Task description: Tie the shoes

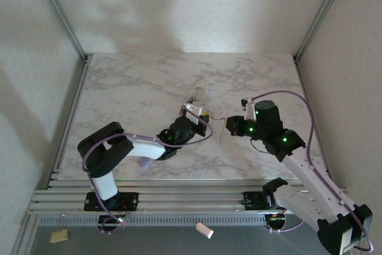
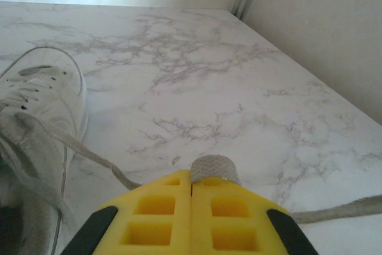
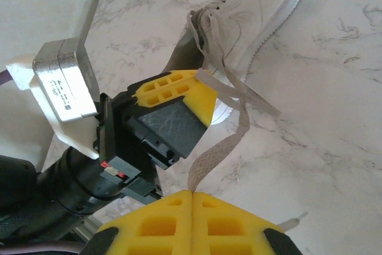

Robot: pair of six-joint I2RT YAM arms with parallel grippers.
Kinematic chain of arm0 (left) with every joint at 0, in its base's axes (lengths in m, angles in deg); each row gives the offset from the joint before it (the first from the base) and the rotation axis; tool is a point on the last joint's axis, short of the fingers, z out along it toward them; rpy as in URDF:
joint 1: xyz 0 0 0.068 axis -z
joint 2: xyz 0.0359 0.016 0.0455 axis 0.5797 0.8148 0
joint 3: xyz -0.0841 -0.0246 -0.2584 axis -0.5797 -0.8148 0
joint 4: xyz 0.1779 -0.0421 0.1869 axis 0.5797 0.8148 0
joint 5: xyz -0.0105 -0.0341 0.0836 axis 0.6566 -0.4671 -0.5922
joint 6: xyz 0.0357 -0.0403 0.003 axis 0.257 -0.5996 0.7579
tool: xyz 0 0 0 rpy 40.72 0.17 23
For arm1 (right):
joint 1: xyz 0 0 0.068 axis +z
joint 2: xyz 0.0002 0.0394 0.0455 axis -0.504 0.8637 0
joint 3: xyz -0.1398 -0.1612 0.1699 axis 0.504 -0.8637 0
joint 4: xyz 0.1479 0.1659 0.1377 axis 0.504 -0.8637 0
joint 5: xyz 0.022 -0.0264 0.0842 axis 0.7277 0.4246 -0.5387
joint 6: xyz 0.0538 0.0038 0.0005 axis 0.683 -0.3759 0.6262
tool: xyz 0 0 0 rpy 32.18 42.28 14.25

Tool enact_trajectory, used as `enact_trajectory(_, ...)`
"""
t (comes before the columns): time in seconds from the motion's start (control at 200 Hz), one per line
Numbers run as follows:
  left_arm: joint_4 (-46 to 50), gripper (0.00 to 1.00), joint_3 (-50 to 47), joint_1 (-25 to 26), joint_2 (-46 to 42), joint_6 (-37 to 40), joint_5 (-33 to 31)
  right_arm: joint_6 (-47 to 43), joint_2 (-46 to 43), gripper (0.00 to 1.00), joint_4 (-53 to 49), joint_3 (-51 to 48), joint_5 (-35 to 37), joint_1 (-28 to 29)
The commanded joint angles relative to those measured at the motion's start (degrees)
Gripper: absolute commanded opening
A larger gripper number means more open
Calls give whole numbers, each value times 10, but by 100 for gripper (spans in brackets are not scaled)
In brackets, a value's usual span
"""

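The white sneaker (image 1: pixel 197 92) lies mid-table, its toe pointing away from the arms; it appears at the left edge of the left wrist view (image 2: pixel 42 97) and at the top of the right wrist view (image 3: pixel 256 10). My left gripper (image 2: pixel 191 174) is shut on a lace, and a short bend of that lace (image 2: pixel 215 168) sticks out past the yellow fingertips. My right gripper (image 3: pixel 192 194) is shut on the other flat lace (image 3: pixel 224 141), which runs slack up to the shoe. The two grippers sit close together just in front of the shoe, left gripper (image 1: pixel 204 114) and right gripper (image 1: pixel 225 125).
The marble table (image 1: pixel 143 82) is bordered by white walls and aluminium posts (image 1: pixel 59 13). A loose lace end (image 3: pixel 295 221) hangs down from my right gripper. The left gripper's yellow fingers (image 3: pixel 179 91) and its wrist camera block (image 3: pixel 59 85) crowd the right wrist view.
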Motion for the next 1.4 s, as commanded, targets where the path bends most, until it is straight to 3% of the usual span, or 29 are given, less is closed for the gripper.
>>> enact_trajectory(0.0, -41, 0, 28, -10, 26, 5, -13, 9, 23, 0, -29, 38, 14, -5)
enact_trajectory(0.32, -47, 0, 82, -36, 109, -11, 1, -10, 84, 0, -32, 69, 3, -52)
enact_trajectory(0.576, -23, 0, 123, -48, 148, -21, -2, -32, 184, 0, -11, 89, -45, -109)
enact_trajectory(0.861, 26, 0, 173, -56, 184, -24, -37, -102, 329, 0, 16, 154, 55, -130)
enact_trajectory(0.901, 31, 0, 180, -57, 188, -27, -41, -108, 351, 5, 14, 167, 86, -130)
enact_trajectory(0.976, 46, 0, 192, -59, 196, -32, -44, -111, 380, 29, 0, 185, 156, -130)
enact_trajectory(1.111, 65, 0, 207, -59, 205, -40, -46, -100, 353, 55, 10, 159, 217, -130)
enact_trajectory(1.291, 87, 0, 214, -59, 212, -49, -57, -97, 275, 54, 32, 98, 208, -130)
enact_trajectory(1.396, 97, 0, 214, -60, 209, -52, -70, -83, 229, 49, 59, 55, 140, -130)
